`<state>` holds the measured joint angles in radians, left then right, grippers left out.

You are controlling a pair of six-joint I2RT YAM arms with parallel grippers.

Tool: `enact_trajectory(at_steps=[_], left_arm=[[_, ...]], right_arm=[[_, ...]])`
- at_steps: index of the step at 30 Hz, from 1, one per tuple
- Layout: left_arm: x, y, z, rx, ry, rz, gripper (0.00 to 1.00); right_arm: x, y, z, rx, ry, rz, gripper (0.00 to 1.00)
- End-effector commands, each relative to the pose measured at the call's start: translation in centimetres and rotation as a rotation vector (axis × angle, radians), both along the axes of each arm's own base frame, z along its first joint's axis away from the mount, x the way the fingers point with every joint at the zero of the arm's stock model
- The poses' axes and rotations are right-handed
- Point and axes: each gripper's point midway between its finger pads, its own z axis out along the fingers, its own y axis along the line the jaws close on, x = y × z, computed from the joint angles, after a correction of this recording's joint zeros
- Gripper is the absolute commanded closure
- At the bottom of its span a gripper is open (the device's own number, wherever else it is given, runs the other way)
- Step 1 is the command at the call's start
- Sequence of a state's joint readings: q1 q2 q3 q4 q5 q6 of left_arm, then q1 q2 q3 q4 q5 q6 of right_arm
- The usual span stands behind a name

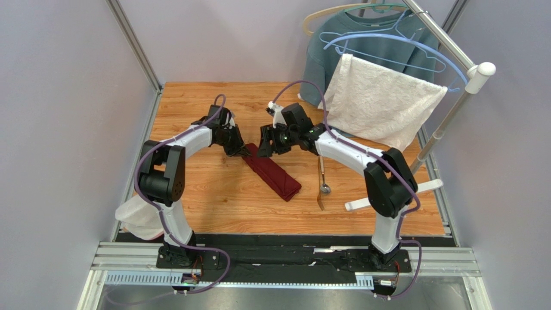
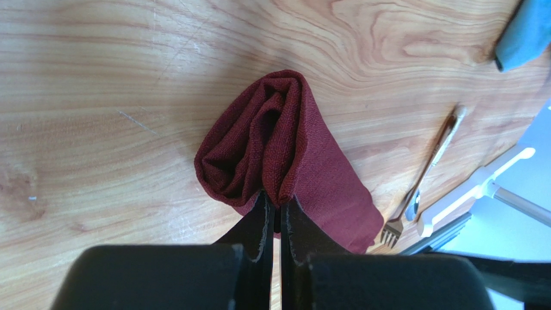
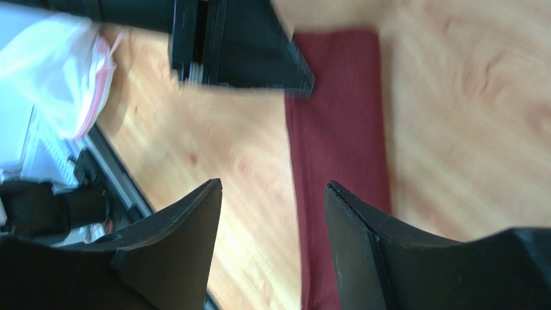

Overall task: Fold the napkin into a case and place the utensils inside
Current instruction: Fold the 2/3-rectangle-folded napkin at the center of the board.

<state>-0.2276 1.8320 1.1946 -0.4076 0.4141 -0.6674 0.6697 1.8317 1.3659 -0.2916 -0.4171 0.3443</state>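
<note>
1. One maroon napkin case [image 1: 275,173] lies slantwise at mid-table, already folded narrow. Its far end is lifted into a rounded, open mouth, and nothing shows inside it.
2. Left gripper [image 2: 277,201]: its fingers are pressed together on the upper layer at that mouth, pinching cloth alone. I judge it best to hold this height. A stronger pull would likely drag or unfold the case.
3. Right gripper [image 3: 271,187]: its jaws are spread and empty, and it hovers just over the case close to the left one, free to fetch.
4. Spoon [image 1: 325,187] and golden-brown fork [image 1: 321,201] lie side by side on the wooden table [image 1: 213,194]. They are to the right of the case and apart from it, with their heads toward the arm bases.
5. Next, in my judgement, the right gripper should take one utensil by its handle, coming down low because both are thin and flat. They lie so close that a grasp may catch both. The utensil should then go in through the mouth, along the case's length and under the lifted layer.
</note>
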Motion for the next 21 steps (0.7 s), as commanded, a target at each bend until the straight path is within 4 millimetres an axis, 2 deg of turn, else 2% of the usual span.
enact_trajectory(at_steps=[1, 2, 4, 8, 13, 16, 20, 21], left_arm=[[0.7, -0.3, 0.4, -0.017, 0.022, -0.009, 0.99], [0.8, -0.2, 0.4, -0.011, 0.028, -0.010, 0.98], [0.8, 0.0, 0.3, 0.006, 0.027, -0.008, 0.86], [0.6, 0.7, 1.3, 0.040, 0.010, 0.003, 0.53], [-0.1, 0.9, 3.4, 0.032, -0.013, 0.025, 0.48], [0.3, 1.5, 4.2, 0.060, -0.045, 0.053, 0.47], [1.1, 0.9, 4.3, 0.043, -0.029, 0.032, 0.48], [1.2, 0.7, 3.6, 0.037, -0.007, 0.027, 0.48]], right_arm=[[3.2, 0.6, -3.2, -0.073, 0.018, -0.022, 0.38], [3.4, 1.0, -4.4, -0.073, 0.042, -0.022, 0.39], [3.6, 1.4, -4.8, -0.059, 0.056, -0.014, 0.41], [3.3, 1.3, -6.1, -0.064, 0.077, -0.014, 0.45], [2.7, 1.2, -5.7, -0.058, 0.070, 0.007, 0.46], [2.5, 1.3, -5.5, -0.046, 0.063, 0.032, 0.47], [2.6, 1.8, -4.8, -0.026, 0.040, 0.065, 0.49], [2.6, 1.9, -4.6, -0.023, 0.040, 0.069, 0.50]])
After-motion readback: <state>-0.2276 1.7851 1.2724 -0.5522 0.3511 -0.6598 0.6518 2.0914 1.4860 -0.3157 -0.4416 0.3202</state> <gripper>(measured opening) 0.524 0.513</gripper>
